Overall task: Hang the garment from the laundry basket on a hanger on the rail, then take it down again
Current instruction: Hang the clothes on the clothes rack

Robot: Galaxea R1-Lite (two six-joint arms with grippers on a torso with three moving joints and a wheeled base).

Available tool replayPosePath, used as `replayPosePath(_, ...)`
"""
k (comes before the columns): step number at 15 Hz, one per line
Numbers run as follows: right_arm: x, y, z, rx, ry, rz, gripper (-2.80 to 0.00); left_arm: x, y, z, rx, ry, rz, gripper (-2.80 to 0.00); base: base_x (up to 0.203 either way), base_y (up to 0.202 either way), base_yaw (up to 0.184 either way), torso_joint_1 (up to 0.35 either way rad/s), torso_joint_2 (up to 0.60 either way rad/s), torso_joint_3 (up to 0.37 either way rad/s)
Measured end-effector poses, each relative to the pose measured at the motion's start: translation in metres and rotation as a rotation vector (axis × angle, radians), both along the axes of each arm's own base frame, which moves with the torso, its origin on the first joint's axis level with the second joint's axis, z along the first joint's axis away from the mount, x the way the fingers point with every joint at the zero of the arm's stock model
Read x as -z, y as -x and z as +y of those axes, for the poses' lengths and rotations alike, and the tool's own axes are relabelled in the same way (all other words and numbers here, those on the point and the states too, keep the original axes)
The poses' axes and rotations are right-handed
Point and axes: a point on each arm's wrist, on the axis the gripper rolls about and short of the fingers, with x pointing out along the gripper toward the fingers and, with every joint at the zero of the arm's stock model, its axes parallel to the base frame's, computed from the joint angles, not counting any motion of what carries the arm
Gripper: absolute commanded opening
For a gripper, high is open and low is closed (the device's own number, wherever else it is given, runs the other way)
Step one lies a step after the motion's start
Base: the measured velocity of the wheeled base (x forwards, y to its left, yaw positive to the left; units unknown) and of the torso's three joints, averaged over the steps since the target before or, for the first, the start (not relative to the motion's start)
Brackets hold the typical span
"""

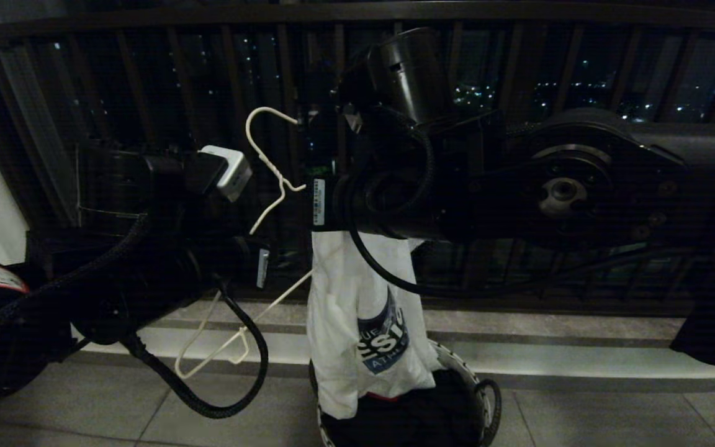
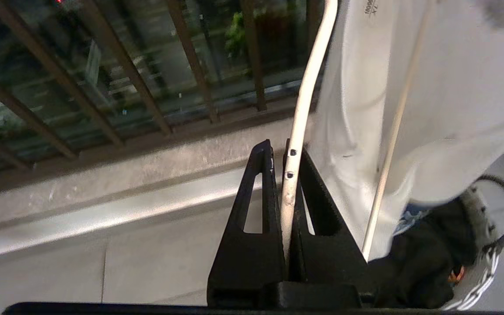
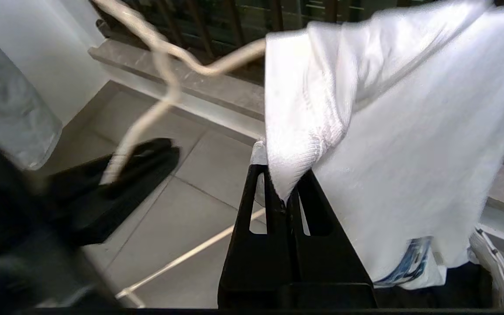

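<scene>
Hanging above one laundry basket (image 1: pixel 481 397), one garment (image 1: pixel 357 323) was pinched by the right hand (image 3: pixel 285 197). The left hand (image 2: pixel 280 175) clenched one hanger (image 1: pixel 270 167).

Left gripper (image 2: pixel 285 175) clamped on the white hanger (image 2: pixel 305 100) wire; T-shirt (image 2: pixel 444 96) hanging just beside it, over the laundry basket (image 2: pixel 479 267).

We are looking out from a home balcony at night: a dark balcony railing (image 1: pixel 208 74) is framing distant city lights (image 1: pixel 581 93), with grey floor tiles (image 1: pixel 612 422) underfoot and a laundry basket (image 1: pixel 481 397).
</scene>
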Motion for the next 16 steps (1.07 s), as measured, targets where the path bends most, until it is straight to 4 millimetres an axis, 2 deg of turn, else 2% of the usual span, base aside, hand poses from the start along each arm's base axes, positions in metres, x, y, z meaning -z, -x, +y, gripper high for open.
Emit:
replayPosePath(9,-0.007,0.013,0.005,-0.035,-0.018,-0.010,-2.80,0.007,-0.006,-0.004,-0.005,0.008,0.026,-2.80,0.000,0.000,0.000,0.000,0.00,0.000)
replayPosePath(13,-0.011,0.020,0.006,-0.051,-0.022,-0.020,-2.80,0.001,-0.009,-0.005,-0.002,0.084,-0.032,-2.80,0.000,0.000,0.000,0.000,0.00,0.000)
replayPosePath(16,-0.011,0.022,0.007,-0.064,0.000,-0.032,-2.80,0.003,-0.011,-0.006,0.037,0.127,-0.034,-2.80,0.000,0.000,0.000,0.000,0.00,0.000)
